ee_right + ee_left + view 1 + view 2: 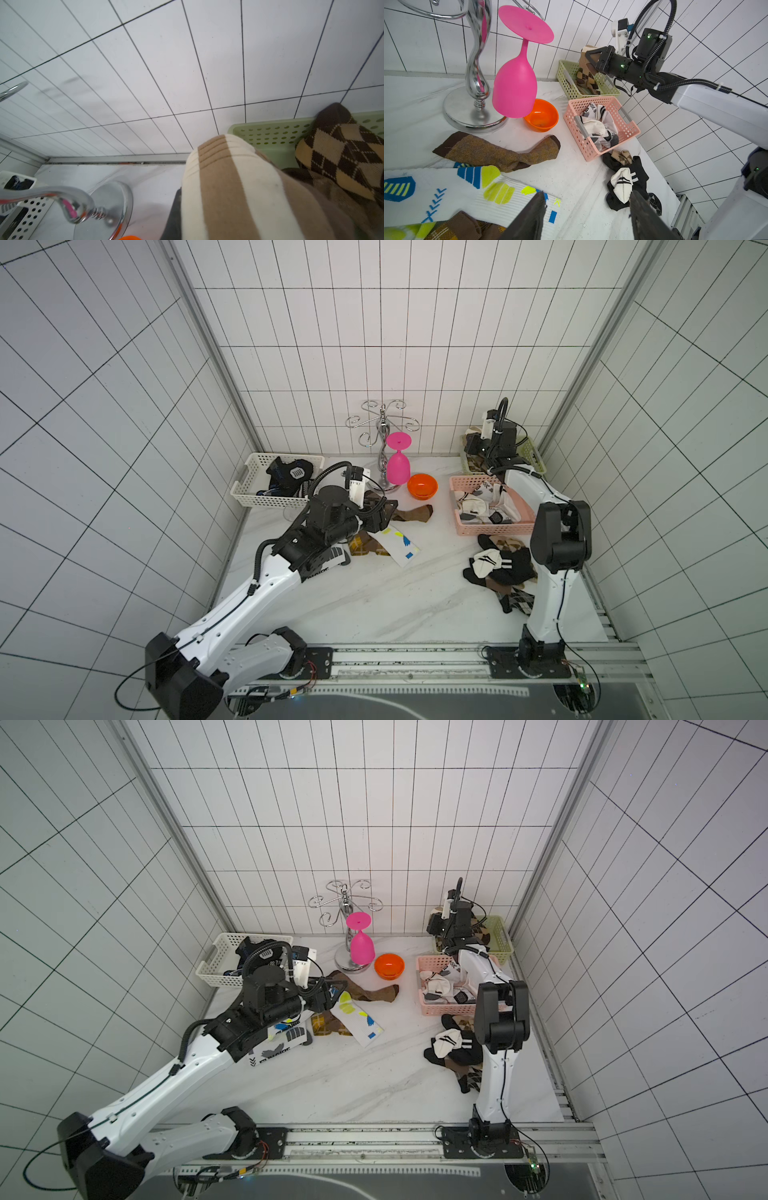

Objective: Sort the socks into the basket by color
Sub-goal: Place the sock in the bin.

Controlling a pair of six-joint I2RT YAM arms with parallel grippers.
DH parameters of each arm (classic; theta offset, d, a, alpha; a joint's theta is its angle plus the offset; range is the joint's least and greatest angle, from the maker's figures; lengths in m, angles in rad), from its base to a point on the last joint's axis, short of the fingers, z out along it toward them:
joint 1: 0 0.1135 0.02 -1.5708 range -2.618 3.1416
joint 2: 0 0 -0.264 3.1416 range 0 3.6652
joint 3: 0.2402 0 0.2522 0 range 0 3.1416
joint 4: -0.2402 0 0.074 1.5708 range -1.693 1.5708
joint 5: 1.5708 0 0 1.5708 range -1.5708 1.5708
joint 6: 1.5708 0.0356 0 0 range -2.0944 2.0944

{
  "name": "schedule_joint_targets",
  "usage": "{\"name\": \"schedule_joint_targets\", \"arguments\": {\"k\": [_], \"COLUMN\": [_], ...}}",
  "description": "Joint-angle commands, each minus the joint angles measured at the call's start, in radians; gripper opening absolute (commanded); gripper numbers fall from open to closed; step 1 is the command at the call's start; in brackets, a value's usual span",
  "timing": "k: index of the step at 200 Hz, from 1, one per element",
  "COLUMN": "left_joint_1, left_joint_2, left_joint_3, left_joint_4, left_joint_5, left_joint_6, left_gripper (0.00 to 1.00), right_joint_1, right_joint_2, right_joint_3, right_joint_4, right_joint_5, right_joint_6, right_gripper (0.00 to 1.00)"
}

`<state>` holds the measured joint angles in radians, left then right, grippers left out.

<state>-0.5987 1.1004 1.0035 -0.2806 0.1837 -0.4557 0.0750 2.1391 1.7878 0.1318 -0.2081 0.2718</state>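
My right hand (589, 61) grips a tan-striped sock (218, 187), with the green basket (270, 133) of brown socks (340, 149) just below it for the drop, while my left hand (587, 195) hangs open over the white sock (446, 187)

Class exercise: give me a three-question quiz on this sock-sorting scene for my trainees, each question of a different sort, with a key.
1. True or false: the right gripper is shut on a cream-and-tan striped sock at the green basket.
2. Which colour is the basket holding the white socks? A blue; B pink; C grey.
3. Fill in: the left gripper, near the white printed sock, has its jaws ____.
Key: 1 true. 2 B, the pink basket. 3 open.
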Motion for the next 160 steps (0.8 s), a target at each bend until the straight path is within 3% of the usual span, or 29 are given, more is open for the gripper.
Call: {"name": "schedule_joint_targets", "arguments": {"k": [1, 62, 98, 160], "left_joint_1": [0.012, 0.042, 0.051, 0.053], "left_joint_2": [0.029, 0.143, 0.244, 0.341], "left_joint_3": [0.009, 0.042, 0.098, 0.161], "left_joint_4": [0.022, 0.070, 0.080, 0.103], "left_joint_5": [-0.007, 0.012, 0.058, 0.093], "left_joint_6": [0.000, -0.032, -0.026, -0.030], "left_gripper": [0.65, 0.65, 0.65, 0.65], "right_joint_1": [-0.054, -0.213, -0.308, -0.351], "right_joint_2": [0.102, 0.473, 0.552, 0.532], "right_joint_3": [0.202, 0.591, 0.592, 0.542], "right_joint_4": [0.079, 0.023, 0.044, 0.056], "right_joint_5": [-0.032, -0.147, -0.211, -0.212], "right_joint_6": [0.005, 0.173, 0.289, 0.281], "right_gripper": [0.00, 0.03, 0.05, 0.05]}}
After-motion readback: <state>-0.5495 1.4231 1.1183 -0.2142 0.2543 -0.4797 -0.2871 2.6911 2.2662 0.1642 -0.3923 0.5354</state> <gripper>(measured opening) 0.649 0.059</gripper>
